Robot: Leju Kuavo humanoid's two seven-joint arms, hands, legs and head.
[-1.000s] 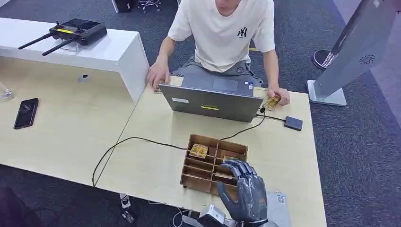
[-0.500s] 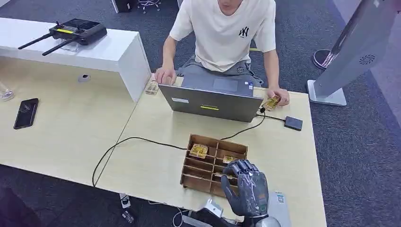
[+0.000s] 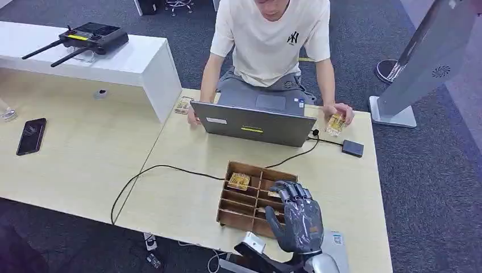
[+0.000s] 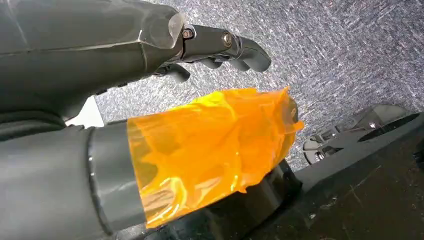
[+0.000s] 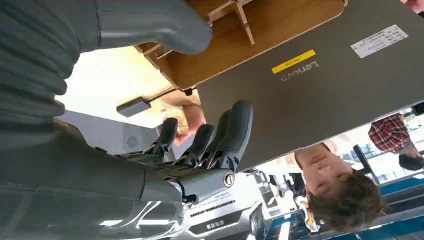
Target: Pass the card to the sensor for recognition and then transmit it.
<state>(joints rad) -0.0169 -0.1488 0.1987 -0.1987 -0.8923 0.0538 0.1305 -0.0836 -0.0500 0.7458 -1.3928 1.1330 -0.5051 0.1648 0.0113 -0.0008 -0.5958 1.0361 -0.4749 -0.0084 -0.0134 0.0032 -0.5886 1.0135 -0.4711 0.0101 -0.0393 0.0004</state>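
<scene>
A wooden divided box (image 3: 244, 206) sits near the table's front edge with a yellow card (image 3: 239, 181) in a far compartment and another card (image 3: 273, 193) partly hidden by my fingers. My right hand (image 3: 296, 219) hovers over the box's near right corner, fingers spread and holding nothing; its fingers (image 5: 220, 135) reach toward the laptop back. The black sensor (image 3: 353, 148) lies at the table's right, cabled to the laptop. A person's hand holds a yellow card (image 3: 336, 123) just above and left of it. My left hand (image 4: 150, 75) hangs over carpet, empty, its thumb wrapped in orange film.
A grey laptop (image 3: 253, 123) stands open between the box and the seated person. A black cable (image 3: 159, 169) runs across the table past the box. More cards (image 3: 183, 104) lie at the laptop's left. A phone (image 3: 31, 136) and a remote controller (image 3: 91, 37) are far left; a kiosk (image 3: 423, 62) stands right.
My right hand dipped, then reached slightly forward over the box. The person lifted the card a little rightward and drew the other hand from the card stack to the laptop's edge.
</scene>
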